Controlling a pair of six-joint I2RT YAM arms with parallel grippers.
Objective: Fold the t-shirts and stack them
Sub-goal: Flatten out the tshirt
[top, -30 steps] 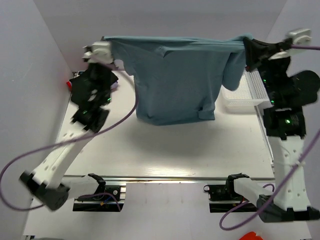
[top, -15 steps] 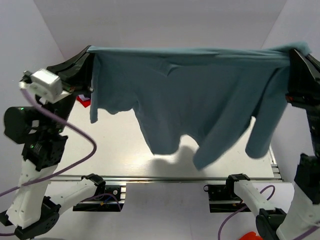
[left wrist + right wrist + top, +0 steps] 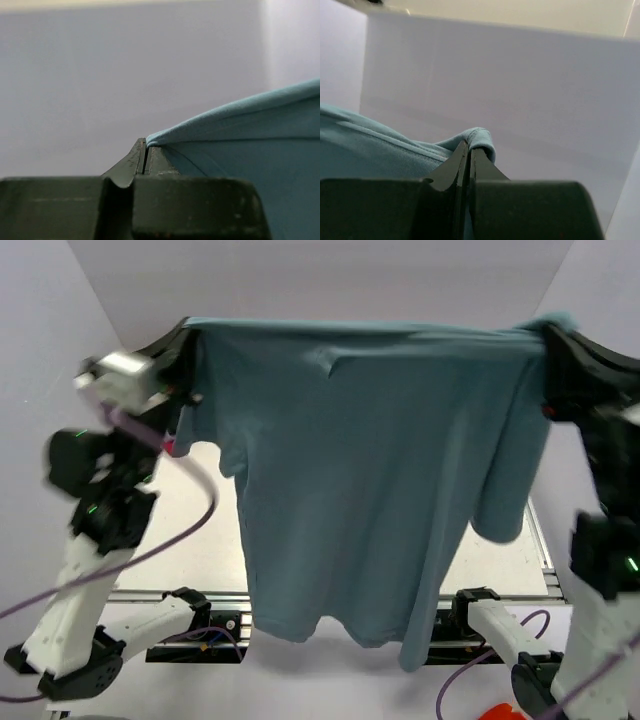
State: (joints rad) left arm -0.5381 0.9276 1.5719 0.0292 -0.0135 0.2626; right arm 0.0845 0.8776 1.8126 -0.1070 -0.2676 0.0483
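Pale walls (image 3: 300, 275) enclose the white table (image 3: 205, 545). Above it, the 2 arms hold the dusty blue-teal t-shirt (image 3: 360, 470) stretched wide in the air, its body hanging down. The left gripper (image 3: 145, 146) is clamped tight on 1 top corner, the right gripper (image 3: 469, 145) on the other.

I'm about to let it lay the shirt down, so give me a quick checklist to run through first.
1. Left gripper shut on the blue shirt's top edge: ok.
2. Right gripper shut on the same edge: ok.
3. Top edge stretched straight between them: ok.
4. Cloth hanging smooth: not ok, wrinkled near the top.
5. Table under the shirt free: cannot tell, the cloth hides it.
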